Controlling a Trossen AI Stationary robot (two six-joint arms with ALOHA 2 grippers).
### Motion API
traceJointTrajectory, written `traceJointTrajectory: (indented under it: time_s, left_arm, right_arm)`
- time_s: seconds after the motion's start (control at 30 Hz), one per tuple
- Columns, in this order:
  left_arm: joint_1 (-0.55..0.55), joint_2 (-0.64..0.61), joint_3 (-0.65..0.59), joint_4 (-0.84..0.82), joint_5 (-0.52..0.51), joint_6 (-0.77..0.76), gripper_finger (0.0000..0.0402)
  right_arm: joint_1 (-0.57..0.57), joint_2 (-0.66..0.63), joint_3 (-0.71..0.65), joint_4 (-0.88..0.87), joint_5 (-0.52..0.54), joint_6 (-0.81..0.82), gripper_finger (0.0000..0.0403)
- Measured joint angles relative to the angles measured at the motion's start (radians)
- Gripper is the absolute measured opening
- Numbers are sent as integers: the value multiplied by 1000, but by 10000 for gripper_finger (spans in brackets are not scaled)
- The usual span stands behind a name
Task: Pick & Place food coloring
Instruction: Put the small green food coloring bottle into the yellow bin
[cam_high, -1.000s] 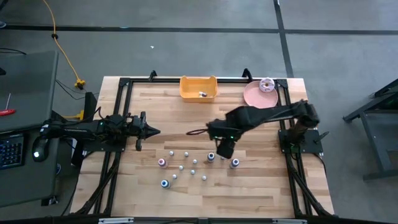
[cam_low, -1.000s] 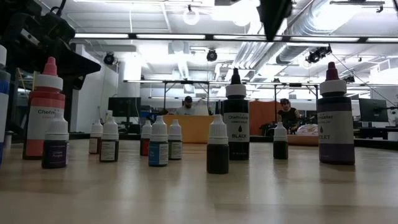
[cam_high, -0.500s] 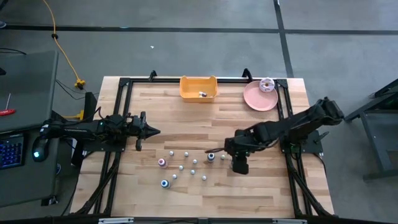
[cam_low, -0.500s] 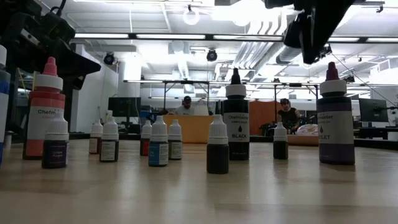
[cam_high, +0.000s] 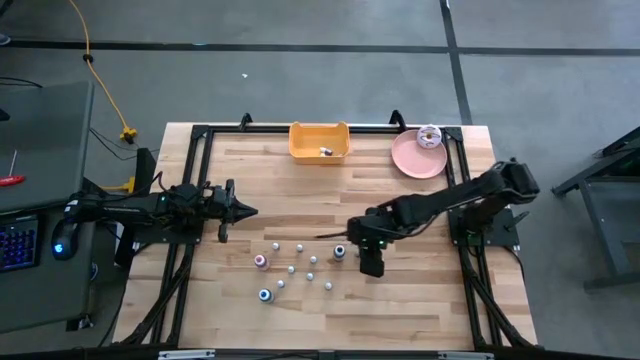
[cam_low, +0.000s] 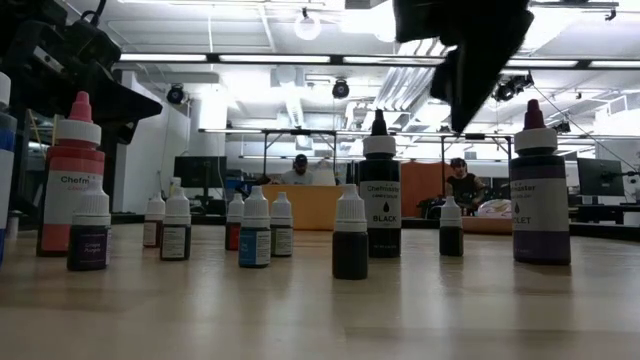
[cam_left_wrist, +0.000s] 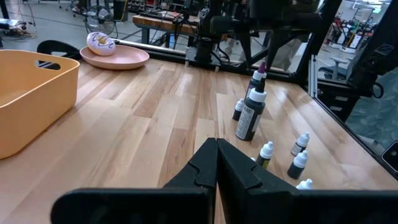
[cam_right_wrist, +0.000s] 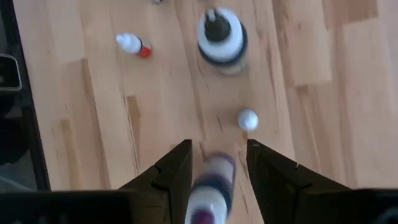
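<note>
Item: purple-capped food coloring bottle (cam_right_wrist: 210, 190) between right gripper (cam_right_wrist: 214, 163) fingers, parted, no contact seen. We judge it light, rigid, tippy; clamp body below cap.

Two robot arms (cam_high: 170, 207) reach over one wooden table (cam_high: 270, 170). One yellow bin (cam_high: 319, 141) sits at the top centre of the high view, holding one small item. One pink plate (cam_high: 415, 157) lies at the upper right, carrying one donut (cam_high: 430, 135). Food coloring bottles (cam_high: 300, 265) cluster at the lower centre; roughly ten show from above, though some are too small to count surely. In the low view, twelve bottles stand visible, and two people (cam_low: 464, 184) sit in the background.
</note>
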Motion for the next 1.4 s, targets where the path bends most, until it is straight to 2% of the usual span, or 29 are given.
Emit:
traceJointTrajectory:
  time_s: [0.13,0.3,0.8,1.2,1.4]
  left_arm:
    - [0,0,0,0,0,0,1]
    - [0,0,0,0,1,0,1]
    - [0,0,0,0,2,0,1]
    - [0,0,0,0,2,0,1]
    - [0,0,0,0,3,0,1]
  right_arm:
    - [-29,83,85,-60,0,-54,142]
    - [-47,136,125,-120,2,-73,142]
    - [-45,159,28,-55,-14,-69,144]
    - [-43,159,0,10,17,-69,207]
    - [-43,170,0,11,20,-69,215]
